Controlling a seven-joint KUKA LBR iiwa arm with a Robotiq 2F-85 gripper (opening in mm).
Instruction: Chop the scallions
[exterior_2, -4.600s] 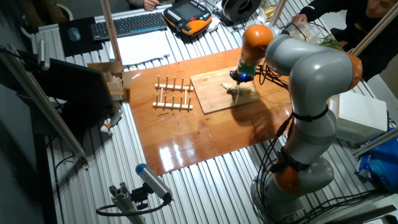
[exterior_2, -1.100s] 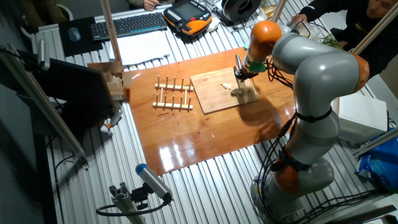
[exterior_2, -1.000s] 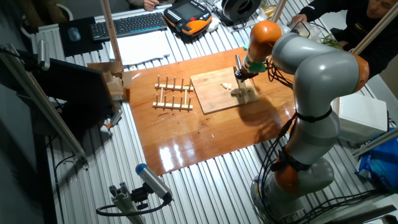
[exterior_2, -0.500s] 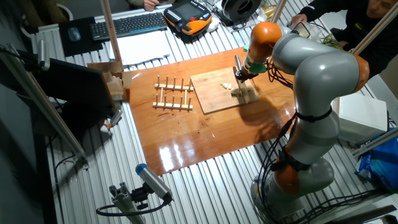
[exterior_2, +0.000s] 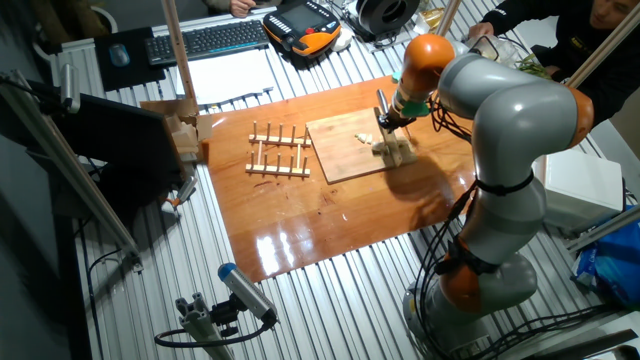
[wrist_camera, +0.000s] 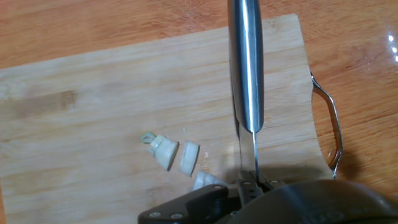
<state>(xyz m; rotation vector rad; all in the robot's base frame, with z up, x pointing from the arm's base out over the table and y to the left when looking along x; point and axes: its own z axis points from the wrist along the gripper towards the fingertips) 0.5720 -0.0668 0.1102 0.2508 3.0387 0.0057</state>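
Three short pale scallion pieces (wrist_camera: 165, 149) lie close together on the wooden board (wrist_camera: 93, 93) in the hand view, just left of the knife. They show as a small pale spot (exterior_2: 362, 138) on the board (exterior_2: 340, 155) in the fixed view. My gripper (wrist_camera: 249, 186) is shut on a steel knife (wrist_camera: 245, 62), which runs straight up the hand view. The blade stands on the scallion, with parts of it on both sides. In the fixed view the gripper (exterior_2: 386, 122) hangs over the board's right part.
The board's metal handle (wrist_camera: 336, 134) sticks out at its right end. A wooden rack (exterior_2: 278, 152) lies left of the board on the brown tabletop (exterior_2: 330, 220). Behind are a keyboard (exterior_2: 210, 40), a teach pendant (exterior_2: 303, 25) and a person's arm (exterior_2: 545, 20).
Since 4.6 s ago the hand has risen and shifted a little right. Over the last second nothing has moved.
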